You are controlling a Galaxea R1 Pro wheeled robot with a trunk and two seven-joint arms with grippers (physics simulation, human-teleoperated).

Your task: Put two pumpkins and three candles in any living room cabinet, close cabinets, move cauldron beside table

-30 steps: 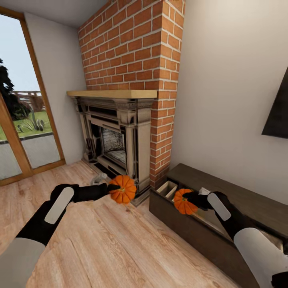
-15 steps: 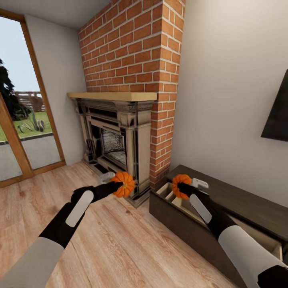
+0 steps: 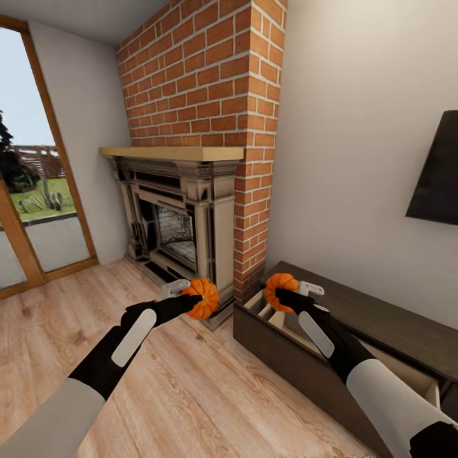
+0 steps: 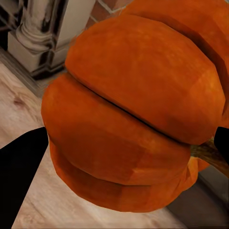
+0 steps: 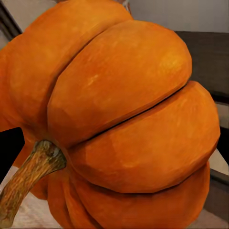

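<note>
A living room lay ahead of me: wooden floor (image 3: 191, 388), a brick chimney (image 3: 210, 83) over a fireplace (image 3: 175, 222) at frame centre, a window (image 3: 32, 184) at far left. My left tool (image 3: 191, 299) pinched one pumpkin (image 3: 205, 299) just left of centre, in front of the fireplace base. My right tool (image 3: 284, 296) pinched the other pumpkin (image 3: 278, 287) right of centre, above the open drawer (image 3: 273, 312) of the dark cabinet (image 3: 356, 343) that ran toward lower right. A dark panel (image 3: 439, 178) hung at the right edge.
</note>
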